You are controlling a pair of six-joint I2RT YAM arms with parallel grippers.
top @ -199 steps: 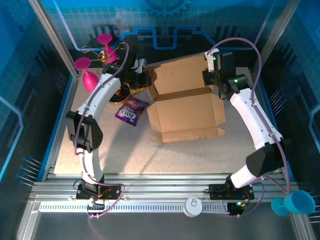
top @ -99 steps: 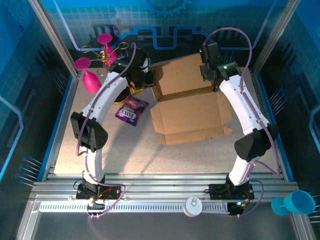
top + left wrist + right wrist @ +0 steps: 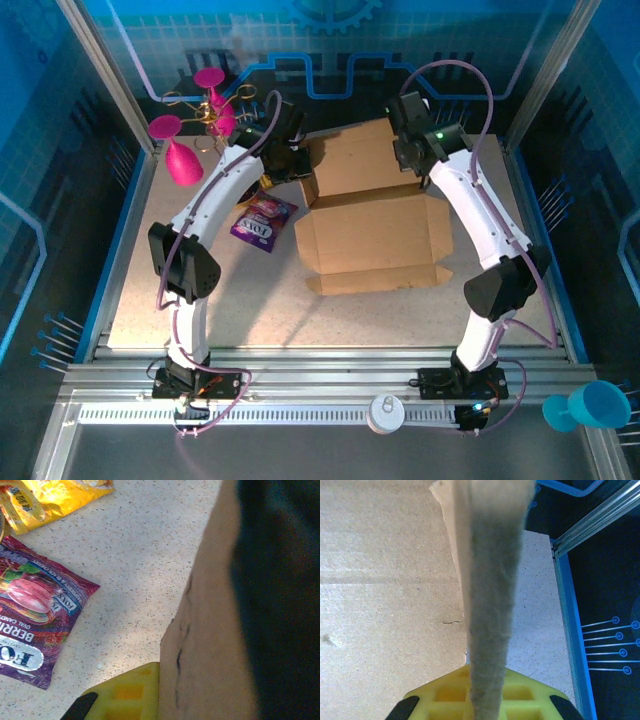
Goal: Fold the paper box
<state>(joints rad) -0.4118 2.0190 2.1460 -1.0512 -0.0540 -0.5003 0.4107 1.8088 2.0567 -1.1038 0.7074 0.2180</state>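
Note:
The paper box (image 3: 370, 215) lies opened out in the middle of the table, plain brown, its rear panel tilted up between the two arms. My left gripper (image 3: 293, 160) is at the rear panel's left corner. In the left wrist view a brown flap (image 3: 210, 630) presses against one yellow finger (image 3: 125, 695); the other finger is hidden behind the card, and the left gripper (image 3: 165, 690) looks shut on it. My right gripper (image 3: 410, 150) holds the right side. In its wrist view the right gripper (image 3: 487, 692) is shut on a flap edge (image 3: 487, 580) that runs up between the yellow pads.
A purple snack packet (image 3: 262, 222) lies just left of the box, with a yellow packet (image 3: 45, 497) beyond it. Pink goblets (image 3: 180, 150) stand at the far left. A teal cup (image 3: 585, 408) sits off the table, near right. The blue table rim (image 3: 567, 630) runs close to the right gripper.
Both grippers have barely moved. The box has turned squarer to the table and its front flap has slid slightly nearer.

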